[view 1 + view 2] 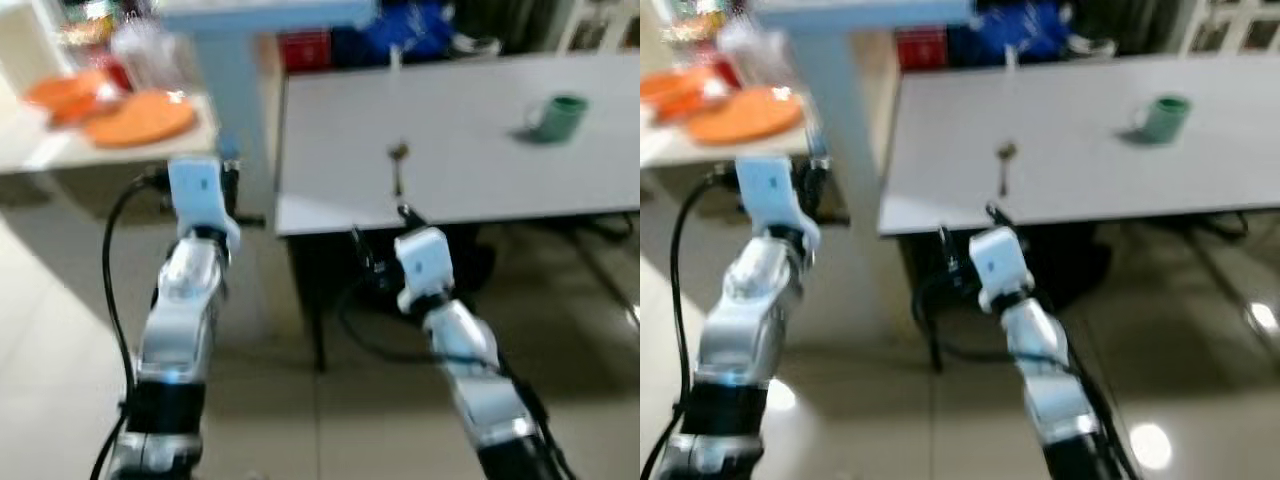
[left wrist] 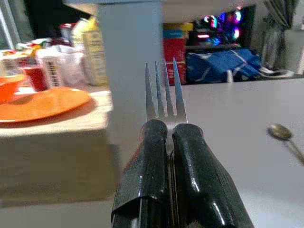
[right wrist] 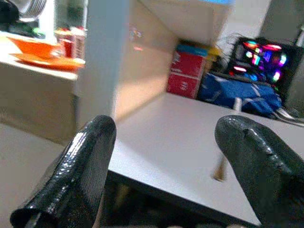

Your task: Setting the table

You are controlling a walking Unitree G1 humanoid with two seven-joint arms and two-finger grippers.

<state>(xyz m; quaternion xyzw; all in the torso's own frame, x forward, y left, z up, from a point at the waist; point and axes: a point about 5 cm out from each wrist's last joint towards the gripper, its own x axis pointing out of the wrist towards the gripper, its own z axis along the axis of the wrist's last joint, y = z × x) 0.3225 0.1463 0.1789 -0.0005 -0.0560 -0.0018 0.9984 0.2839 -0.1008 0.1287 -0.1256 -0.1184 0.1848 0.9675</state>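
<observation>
My left gripper [image 2: 170, 130] is shut on a metal fork [image 2: 164, 92] whose tines stick out past the fingertips. It is held up in front of a pale blue post, near the corner of the wooden counter [image 1: 30, 150]. An orange plate [image 1: 140, 118] and an orange bowl [image 1: 65, 92] lie on that counter. My right gripper [image 3: 166, 128] stands open and empty just before the near edge of the white table [image 1: 480, 190]. On that table a spoon [image 1: 399, 165] lies close to the near edge and a green mug [image 1: 562, 116] stands farther right.
The pale blue post [image 1: 235, 90] stands between counter and table. Bottles and packets [image 2: 90, 52] crowd the back of the counter. Red boxes [image 1: 303, 48] and a blue bag [image 1: 415, 28] sit behind the table. Cables hang under the table over a tiled floor [image 1: 60, 350].
</observation>
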